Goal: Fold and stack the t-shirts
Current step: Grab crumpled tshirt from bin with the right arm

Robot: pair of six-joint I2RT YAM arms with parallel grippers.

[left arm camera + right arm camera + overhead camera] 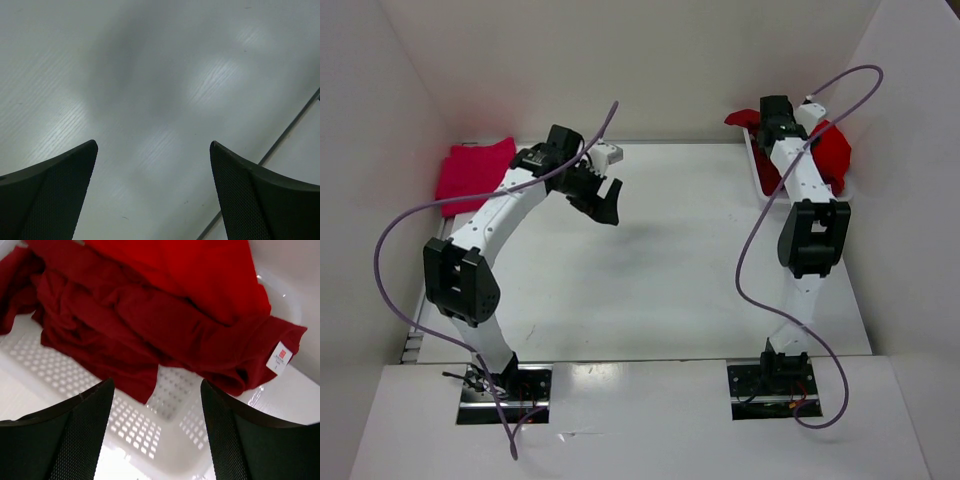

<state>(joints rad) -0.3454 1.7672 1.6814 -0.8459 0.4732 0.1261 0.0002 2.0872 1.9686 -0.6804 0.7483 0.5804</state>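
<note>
The right gripper (157, 432) above the basket (167, 407)
Its jaws stand apart and empty over the maroon t-shirt (125, 325); the left gripper (152, 195) is wide open, also empty, above the table (150, 75).

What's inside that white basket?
A dark maroon t-shirt with a white tag, bunched against a bright red t-shirt. The cloth hides whatever lies beneath; only some mesh floor shows.

My arms (490, 218) are white with black joints (460, 282), each trailing a purple cable (739, 270); left tool (153, 192) and right tool (157, 432) have black mesh-textured fingers (75, 440).
</note>
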